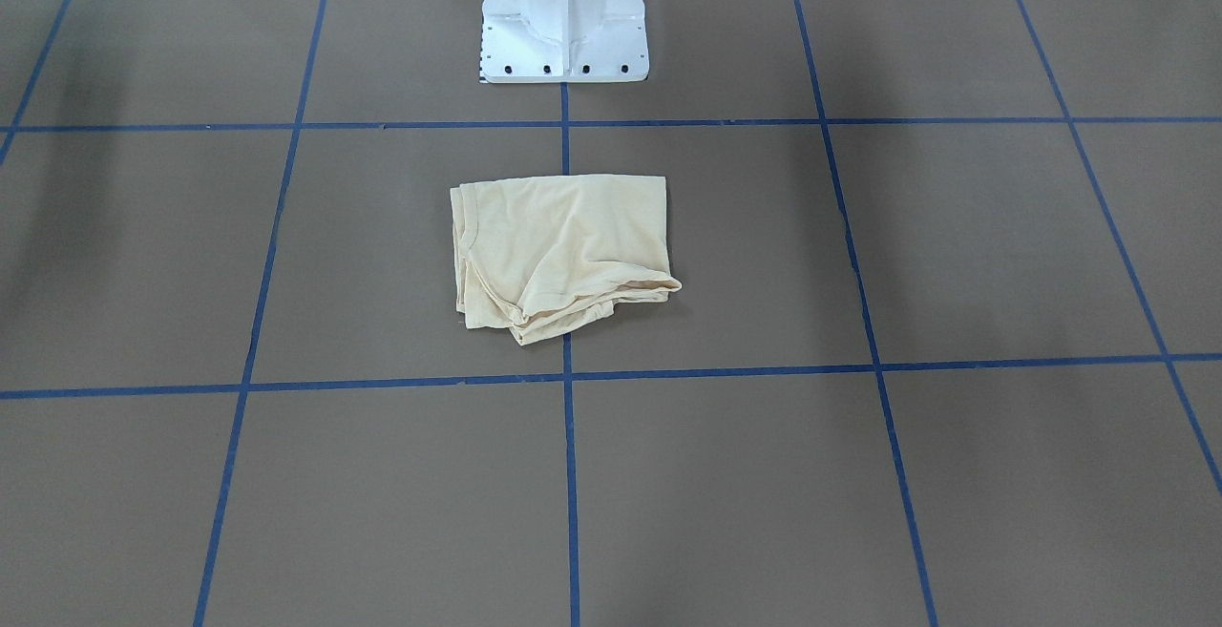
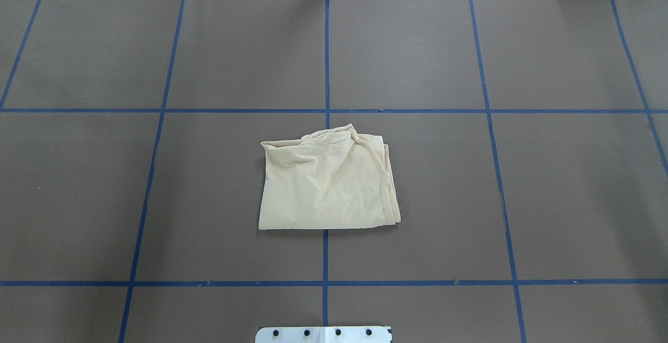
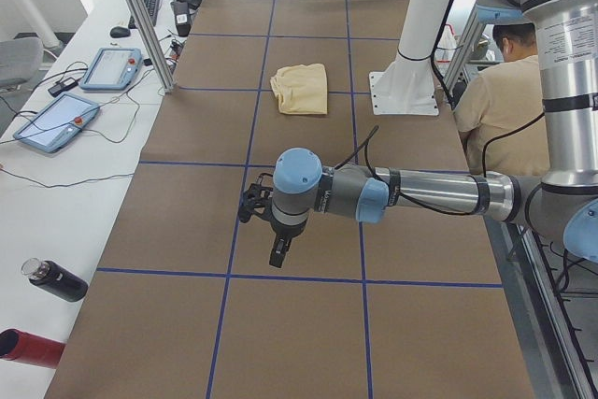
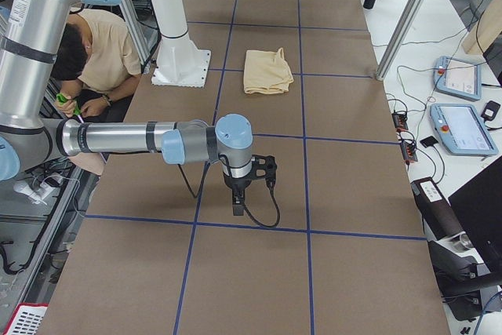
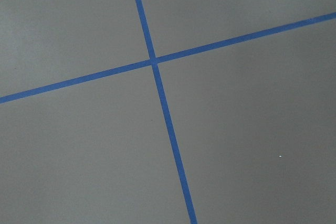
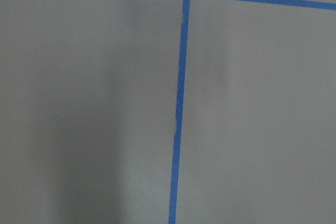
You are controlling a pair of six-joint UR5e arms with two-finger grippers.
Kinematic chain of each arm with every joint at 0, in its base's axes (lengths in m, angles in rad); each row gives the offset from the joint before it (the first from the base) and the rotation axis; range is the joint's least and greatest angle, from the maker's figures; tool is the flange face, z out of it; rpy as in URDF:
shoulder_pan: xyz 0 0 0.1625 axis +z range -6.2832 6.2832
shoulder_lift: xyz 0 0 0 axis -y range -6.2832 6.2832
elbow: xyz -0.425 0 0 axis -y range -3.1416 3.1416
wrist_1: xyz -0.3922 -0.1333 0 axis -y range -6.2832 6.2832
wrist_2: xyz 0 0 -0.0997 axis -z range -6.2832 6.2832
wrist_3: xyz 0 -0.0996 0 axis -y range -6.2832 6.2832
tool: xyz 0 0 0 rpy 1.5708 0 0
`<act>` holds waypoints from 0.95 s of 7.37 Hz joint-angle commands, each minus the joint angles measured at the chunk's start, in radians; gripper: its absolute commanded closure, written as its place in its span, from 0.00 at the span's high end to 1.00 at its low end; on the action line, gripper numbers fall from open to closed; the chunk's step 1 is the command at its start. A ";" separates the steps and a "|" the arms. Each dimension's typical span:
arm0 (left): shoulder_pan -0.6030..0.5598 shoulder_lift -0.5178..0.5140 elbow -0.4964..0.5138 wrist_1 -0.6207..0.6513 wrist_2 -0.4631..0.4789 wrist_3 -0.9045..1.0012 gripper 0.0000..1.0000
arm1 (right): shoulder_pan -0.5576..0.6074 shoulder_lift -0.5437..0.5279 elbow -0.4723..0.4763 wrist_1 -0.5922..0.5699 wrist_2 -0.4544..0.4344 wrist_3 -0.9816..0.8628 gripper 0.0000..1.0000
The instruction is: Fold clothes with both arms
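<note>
From where I stand, the fingers of the left gripper [image 3: 277, 248] point down over bare table [image 2: 209, 45], well off to the robot's left. The side view is too small for me to say whether they are spread or pressed together. The same goes for the fingers of the right gripper [image 4: 237, 203], out at the other end. Neither wrist camera shows any fingers, only brown surface and crossing blue tape lines [image 5: 153, 60]. Nothing hangs from either gripper as far as I can make out.

Both arms reach out level from their own mounts on either side of the white pedestal [image 1: 563, 16], well apart from the cloth, probably parked there to keep the middle free.

The shirt [image 2: 326, 181] lies in the middle of the table, astride the centre tape line and near the pedestal. It is folded into a compact rectangle with layered edges on the robot's right and a slightly rumpled far edge. The folding looks essentially finished.

A person [image 3: 505, 100] sits behind the robot.
</note>
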 commanded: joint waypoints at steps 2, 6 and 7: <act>0.000 0.002 0.000 0.002 0.000 0.000 1.00 | 0.000 0.000 -0.004 0.001 -0.005 -0.001 1.00; 0.000 0.030 0.000 0.003 0.002 0.000 1.00 | 0.000 0.002 -0.001 0.002 -0.005 0.008 1.00; 0.000 0.030 0.000 0.005 0.003 0.000 1.00 | -0.002 0.012 -0.003 0.002 -0.005 0.010 1.00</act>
